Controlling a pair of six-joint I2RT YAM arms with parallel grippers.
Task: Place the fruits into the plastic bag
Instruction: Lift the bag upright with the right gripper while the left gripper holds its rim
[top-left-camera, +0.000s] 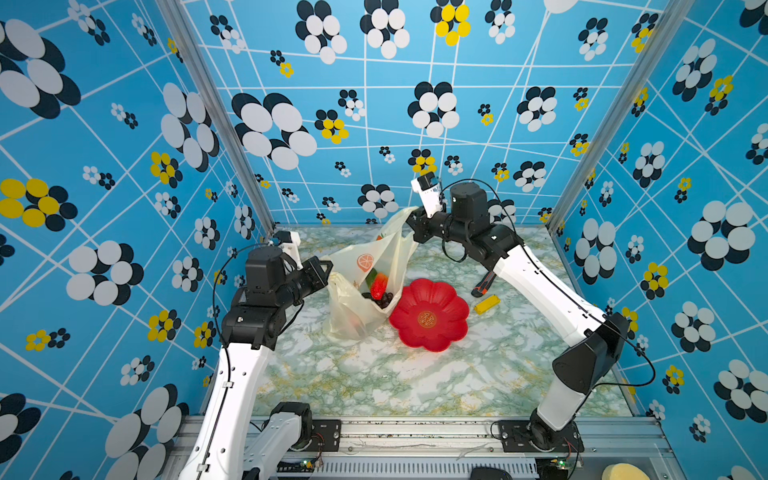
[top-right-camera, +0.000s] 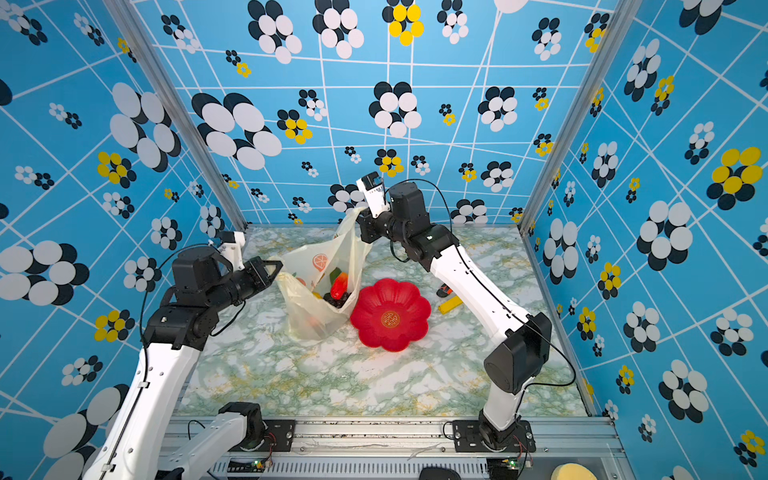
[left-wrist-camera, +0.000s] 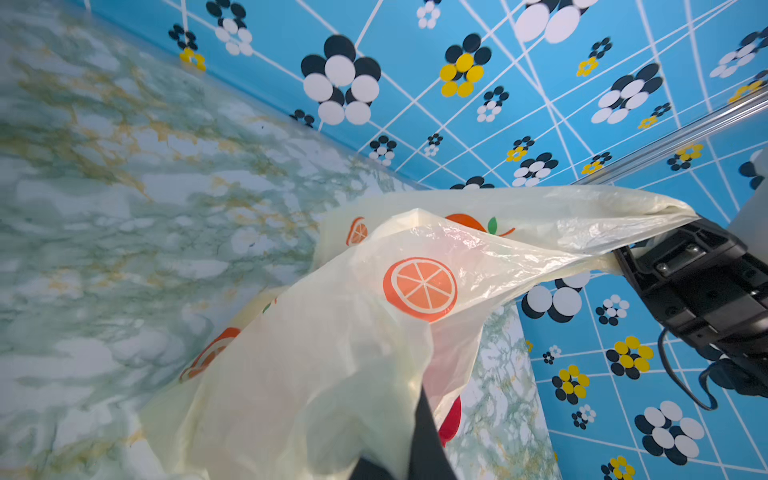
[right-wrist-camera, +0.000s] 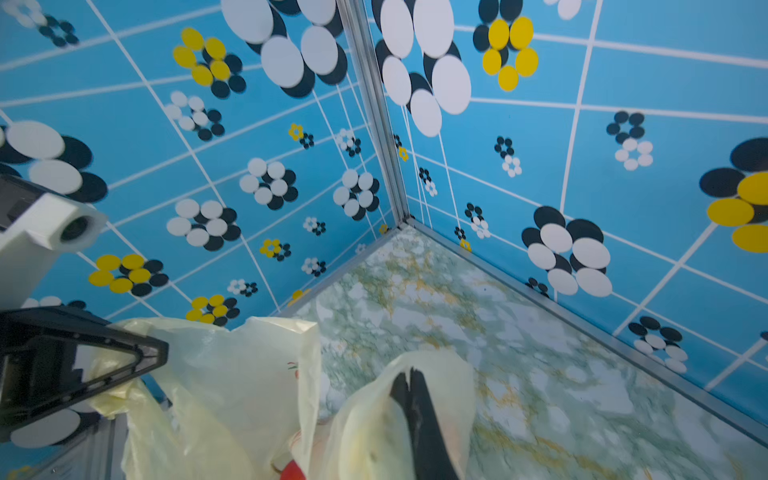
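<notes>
The plastic bag stands near the middle of the tabletop, touching the red plate, with the fruits inside. The left gripper and right gripper each pinch its upper edge, jaws closed tight on the film, with the mouth spread between them.

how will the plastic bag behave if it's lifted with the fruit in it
Probably floppy: the plastic bag sags and creases between the left gripper and right gripper, so it should drape, not hold shape. Likely bottom-heavy: the fruits sit pooled low inside and may swing. The thin glossy film could slip from a pinch.
</notes>
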